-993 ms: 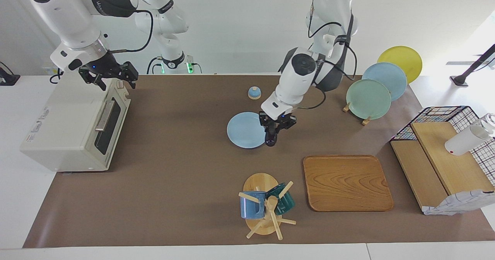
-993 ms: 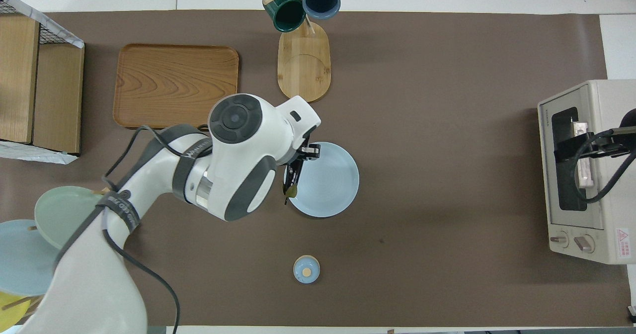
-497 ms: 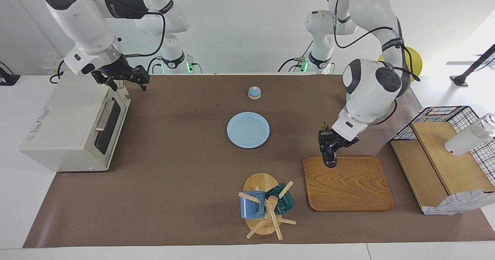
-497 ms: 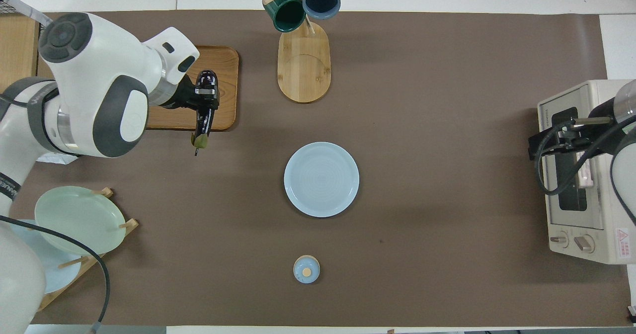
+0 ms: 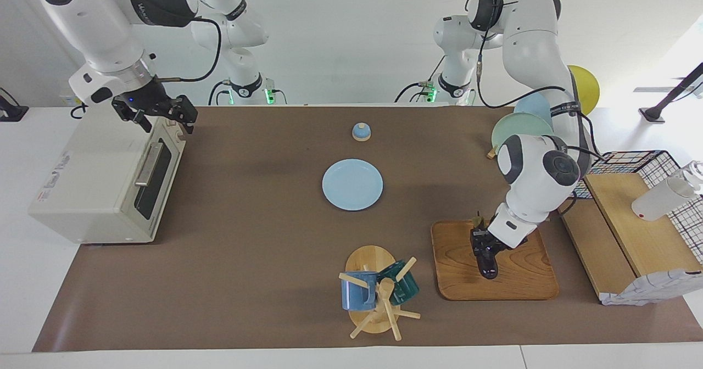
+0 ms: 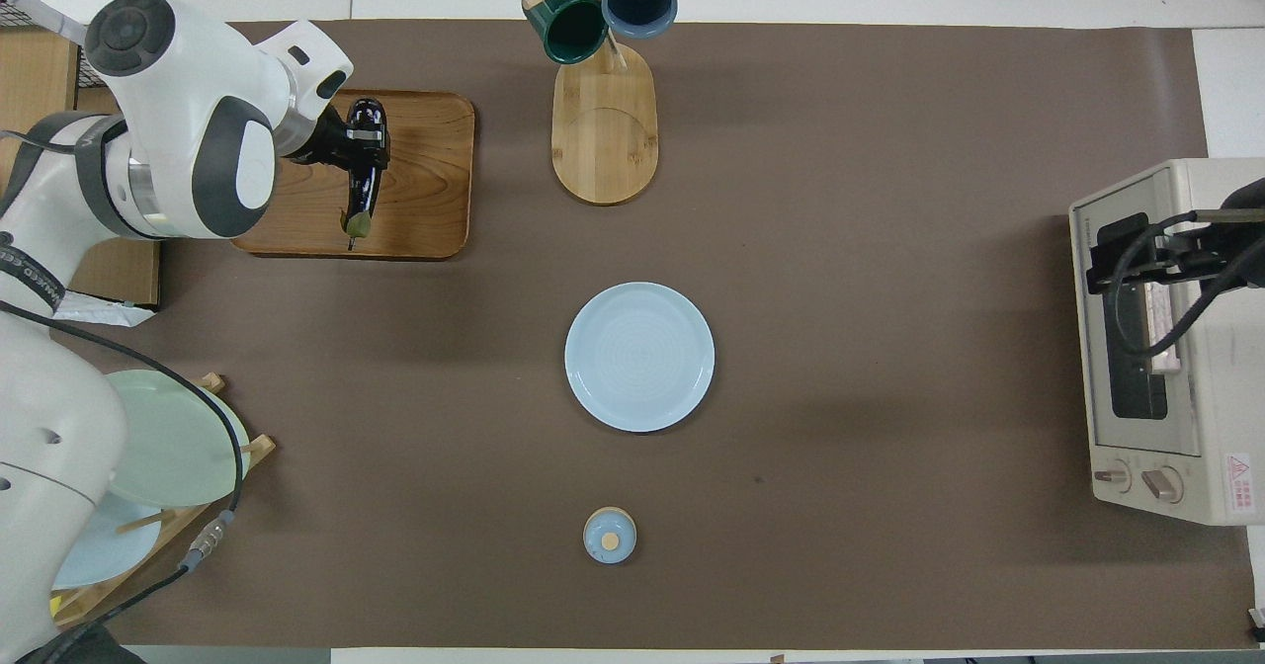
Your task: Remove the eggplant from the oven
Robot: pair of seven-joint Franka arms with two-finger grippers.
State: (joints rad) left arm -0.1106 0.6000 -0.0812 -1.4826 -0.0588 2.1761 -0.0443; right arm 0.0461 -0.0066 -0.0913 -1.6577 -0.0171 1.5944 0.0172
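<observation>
Wood tray [image 5: 522,281] lies near the left arm's end of the desk [image 5: 252,259], and over it the left claw [image 5: 483,245] is clenched on the eggplant [image 5: 486,262], which hangs tilted, its dark tip low above the tray; whether it touches cannot be told. From overhead the eggplant [image 6: 361,175] points its stem toward the robots. Right claw [image 5: 156,111] hangs released over the top front edge of the oven [image 5: 93,177], whose door is closed. Lettering on the oven's top and a red warning label beside its knobs [image 6: 1137,481] are too small to read.
</observation>
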